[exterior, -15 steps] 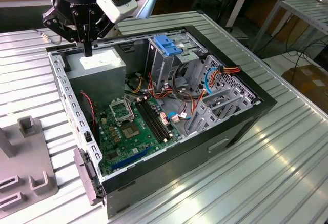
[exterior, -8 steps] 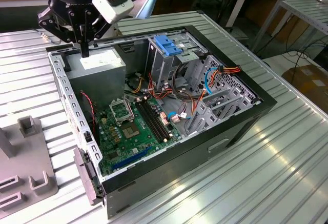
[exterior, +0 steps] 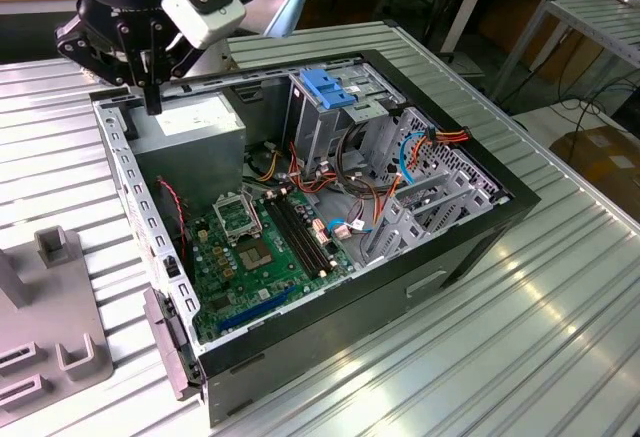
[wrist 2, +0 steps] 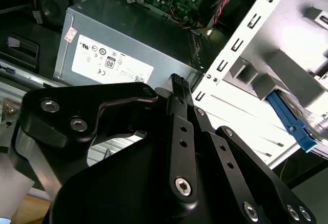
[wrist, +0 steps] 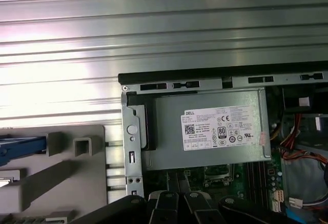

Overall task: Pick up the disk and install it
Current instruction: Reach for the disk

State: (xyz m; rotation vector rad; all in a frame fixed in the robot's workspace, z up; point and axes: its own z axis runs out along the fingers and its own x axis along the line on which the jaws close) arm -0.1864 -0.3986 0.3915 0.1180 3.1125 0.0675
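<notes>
On the grey fixture, disk [wrist: 20, 146]: we see its blue carrier rail lying flat in the fixture [wrist: 77, 172], outside the computer case [exterior: 470, 242] and just beyond the case's slotted end wall. Most of its body is out of frame.
Fixture: it rests on the ribbed table [exterior: 560, 337], close against that end wall, toward the exterior view's left.
Gripper [exterior: 150, 105]: the fingers are brought together with nothing between them. It hangs over the case corner nearest the fixture, well apart from the disk.
Power supply [exterior: 190, 122]: this grey box with a white label is seated in that same corner, directly beneath the fingertips.
Drive cage [exterior: 325, 97]: it stands upright with a blue top against the case's far side wall, and cables [exterior: 445, 138] fan out just beside it.
Risk, reach: we judge that closed fingers cannot straddle the disk. Arriving this way, they would press on its face or shove it along the fixture.
Risk, crossing: the end wall's rim stands between gripper and fixture, so a low sideways pass could strike it or the power supply.
Risk, grip: the plastic carrier may flex under a pinch, which could let the disk tilt or slip.
Risk, install: loose cables near the cage could snag a carried disk, and a tilted disk could jam at the cage mouth.
</notes>
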